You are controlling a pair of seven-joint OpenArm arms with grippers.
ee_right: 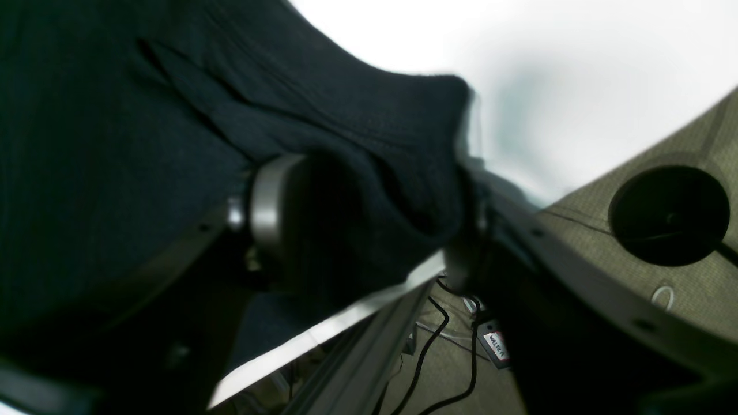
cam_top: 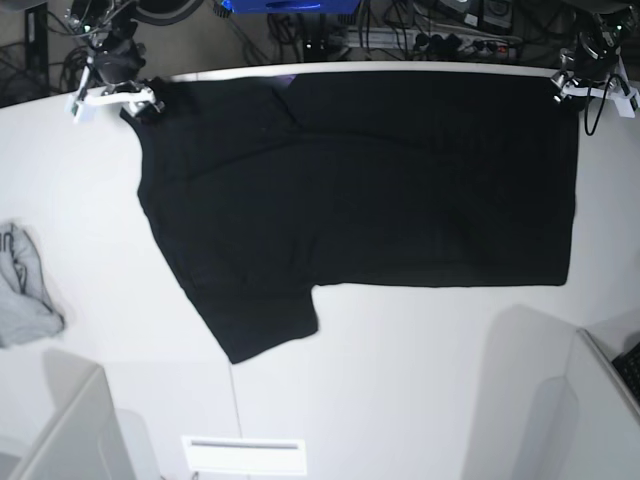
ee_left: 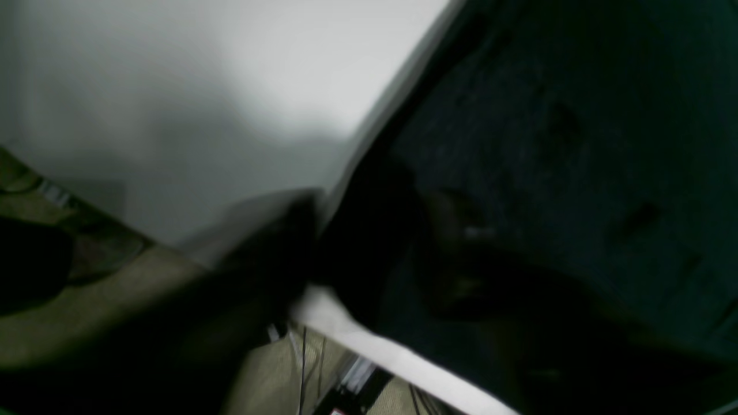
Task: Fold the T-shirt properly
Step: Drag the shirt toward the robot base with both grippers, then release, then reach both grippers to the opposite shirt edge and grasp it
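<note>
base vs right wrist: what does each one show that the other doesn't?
Base only: the whole large black short-sleeved T-shirt spread flat, one sleeve pointing toward the table's near side, a small crumpled light-grey cloth at the table's edge, and both arms at the far corners, left gripper included.

Right wrist only: the right gripper up close, jaws apart with a bunched fold of the shirt between them, plus carpet and cables below the table edge.

Both: black shirt fabric on the white table.
</note>
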